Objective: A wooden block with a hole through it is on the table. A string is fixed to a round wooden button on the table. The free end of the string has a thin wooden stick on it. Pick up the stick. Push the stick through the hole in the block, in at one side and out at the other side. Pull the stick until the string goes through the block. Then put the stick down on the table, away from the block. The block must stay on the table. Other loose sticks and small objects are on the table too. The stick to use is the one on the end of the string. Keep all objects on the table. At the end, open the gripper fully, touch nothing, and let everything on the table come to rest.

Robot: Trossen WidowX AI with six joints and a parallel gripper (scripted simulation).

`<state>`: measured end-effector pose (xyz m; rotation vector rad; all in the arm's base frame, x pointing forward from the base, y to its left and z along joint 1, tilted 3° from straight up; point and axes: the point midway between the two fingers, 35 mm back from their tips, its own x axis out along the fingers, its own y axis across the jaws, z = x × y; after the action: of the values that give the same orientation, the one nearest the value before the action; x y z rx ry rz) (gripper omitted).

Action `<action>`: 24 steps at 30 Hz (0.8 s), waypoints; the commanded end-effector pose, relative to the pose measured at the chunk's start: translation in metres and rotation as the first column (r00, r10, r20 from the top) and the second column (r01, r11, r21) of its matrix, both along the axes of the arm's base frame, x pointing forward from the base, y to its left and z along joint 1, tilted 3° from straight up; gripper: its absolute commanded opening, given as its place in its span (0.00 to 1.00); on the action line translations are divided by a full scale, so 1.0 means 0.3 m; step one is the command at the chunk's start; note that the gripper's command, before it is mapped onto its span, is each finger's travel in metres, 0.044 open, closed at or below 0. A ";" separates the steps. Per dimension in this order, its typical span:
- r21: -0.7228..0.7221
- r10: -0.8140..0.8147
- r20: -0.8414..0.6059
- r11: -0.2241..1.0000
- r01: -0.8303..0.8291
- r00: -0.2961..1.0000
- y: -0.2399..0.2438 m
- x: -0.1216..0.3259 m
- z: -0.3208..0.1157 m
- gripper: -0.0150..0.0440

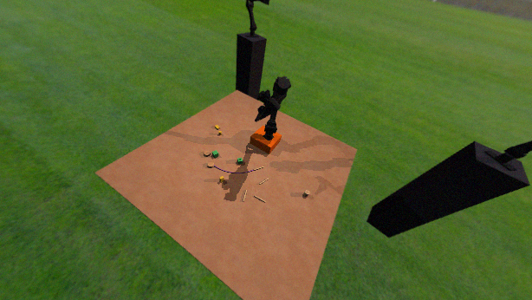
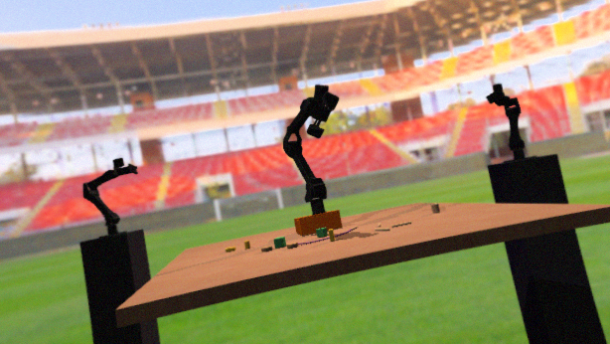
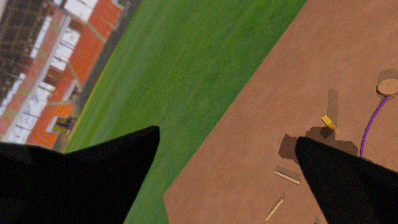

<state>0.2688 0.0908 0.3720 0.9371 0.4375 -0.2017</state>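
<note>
"What's beside the button?"
"A purple string curves from that round wooden disc to a thin pale stick."
"And the fingers?"
"Wide apart, holding nothing, well above button and stick."
"Underneath?"
"A brown, faintly mottled bench, with stadium grass around."

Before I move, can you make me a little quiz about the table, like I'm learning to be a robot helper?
1. True or false: the purple string runs from a round wooden button to a thin stick.

2. How many green cubes are there?

3. What color is the base under the arm on the table?
A) blue
B) orange
C) white

Key: 1 true; 2 two; 3 B.
</note>
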 end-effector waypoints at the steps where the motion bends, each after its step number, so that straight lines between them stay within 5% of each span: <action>1: 0.000 0.000 0.000 1.000 0.000 1.000 0.000 0.000 0.000 0.98; 4: -0.067 0.026 -0.024 0.997 -0.027 0.999 0.002 0.017 -0.026 1.00; 7: -0.321 0.129 -0.149 0.931 -0.172 0.980 0.003 0.085 -0.143 1.00; 13: -0.604 0.288 -0.491 0.568 -0.560 0.822 -0.036 0.190 -0.406 1.00; 24: -0.431 0.351 -0.853 -0.059 -0.900 0.386 -0.135 0.228 -0.746 1.00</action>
<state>0.3353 0.0680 0.2094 -0.3455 0.9544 0.0608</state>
